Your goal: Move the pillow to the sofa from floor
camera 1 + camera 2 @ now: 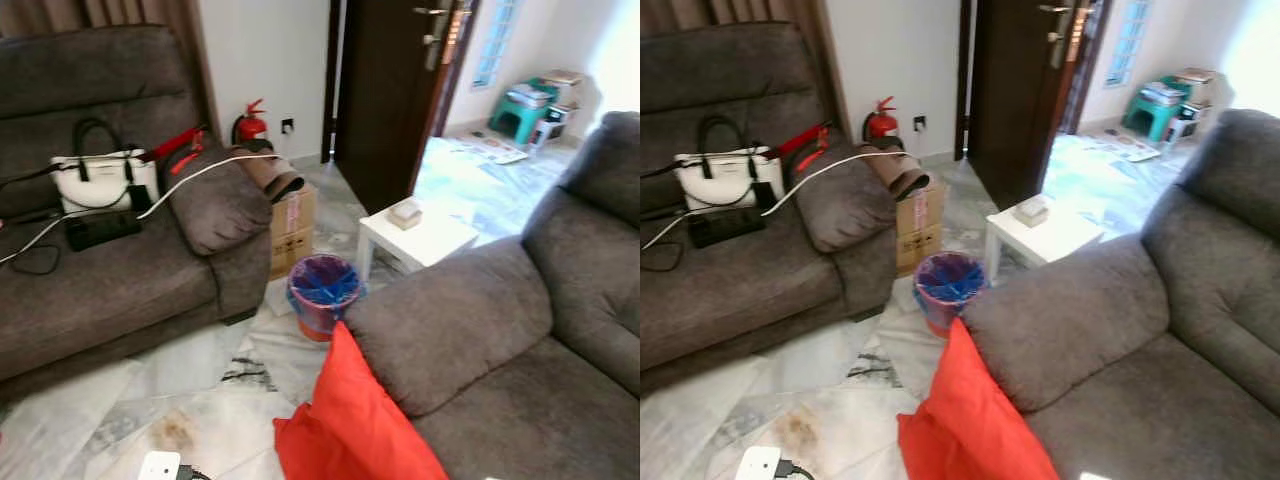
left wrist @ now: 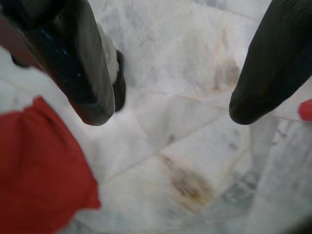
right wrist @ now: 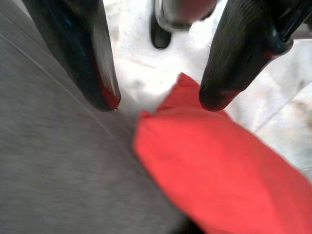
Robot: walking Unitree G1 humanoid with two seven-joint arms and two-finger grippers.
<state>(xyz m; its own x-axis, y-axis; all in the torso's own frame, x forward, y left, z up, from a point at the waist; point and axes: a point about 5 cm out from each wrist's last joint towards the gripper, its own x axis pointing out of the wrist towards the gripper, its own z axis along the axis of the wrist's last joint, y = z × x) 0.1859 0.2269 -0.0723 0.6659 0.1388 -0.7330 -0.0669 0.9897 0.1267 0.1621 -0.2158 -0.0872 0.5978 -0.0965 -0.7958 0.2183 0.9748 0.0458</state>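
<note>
On the marble floor [image 1: 200, 390], the red pillow [image 1: 350, 420] is propped upright against the grey sofa [image 1: 480, 340], just beneath the spread-fingered right gripper [image 3: 158, 100], the nearer one, while the left gripper [image 2: 168, 112] is held agape beside it.

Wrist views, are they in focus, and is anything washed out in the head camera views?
Left wrist view: left gripper fingers soft and blurred, open over marble floor. Right wrist view: right gripper fingers blurred, red pillow soft-edged. Eye views: fairly sharp, but daylight through the doorway bleaches the tiles beyond.
</note>
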